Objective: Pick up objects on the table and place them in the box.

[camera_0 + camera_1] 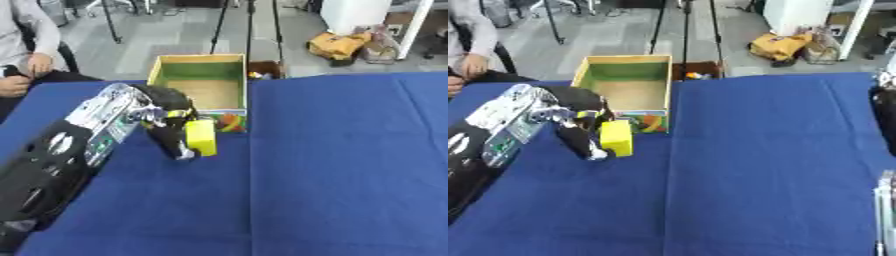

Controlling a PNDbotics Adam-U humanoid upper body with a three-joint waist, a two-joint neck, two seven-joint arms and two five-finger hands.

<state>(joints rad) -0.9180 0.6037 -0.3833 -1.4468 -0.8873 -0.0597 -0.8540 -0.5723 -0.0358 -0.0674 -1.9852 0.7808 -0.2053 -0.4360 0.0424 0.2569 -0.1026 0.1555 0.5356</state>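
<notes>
Left hand (171, 131) reaches in from the lower left over the blue table (332, 165), fingers curled round a yellow block (201, 137). Block position: in the grasp, just in front of the box (200, 85) near its front wall. Box stands open at the table's far edge. Right hand (884, 105) shows at the right edge; finger state cannot be determined.

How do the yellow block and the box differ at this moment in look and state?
The yellow block is a small, solid, plain yellow piece; the box is much larger, open-topped and hollow, with green inner walls and a tan floor. The block is held in the left hand, whose fingers curl round it; the box stands untouched on the blue table. The block sits just in front of the box, not in it.
</notes>
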